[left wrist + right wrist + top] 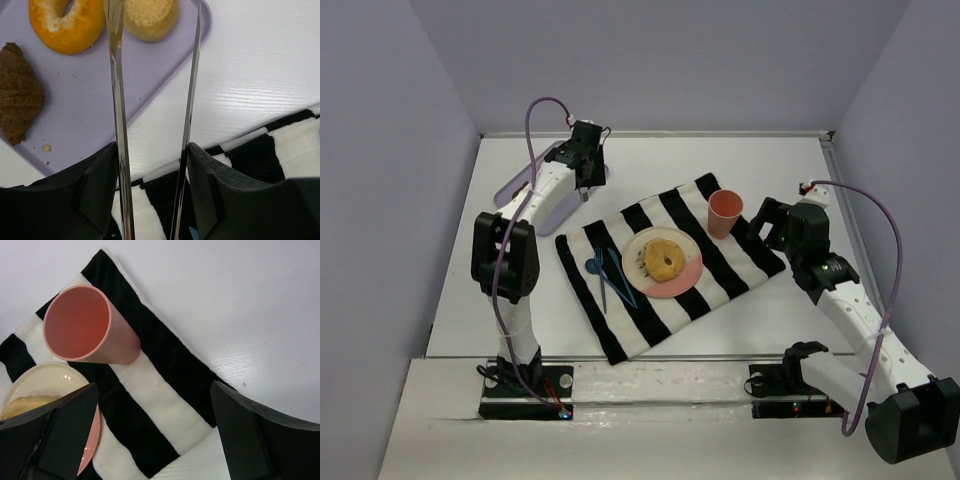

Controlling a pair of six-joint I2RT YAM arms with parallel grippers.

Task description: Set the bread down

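Counting three breads (65, 25) on lavender plastic tray (85, 105); your left hand (152, 155) clasps parted silver metal tongs (117, 100); right hand (152, 390) gapes empty.

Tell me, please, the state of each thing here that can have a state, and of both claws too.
left claw: part open on the tongs
tongs: blades apart, nothing between, tips over the tray
right claw: open, empty
cup: upright, empty, on the cloth
plate: on the cloth, bagel on it
tray: holds a croissant, an orange ring, a bun
cloth: spread flat
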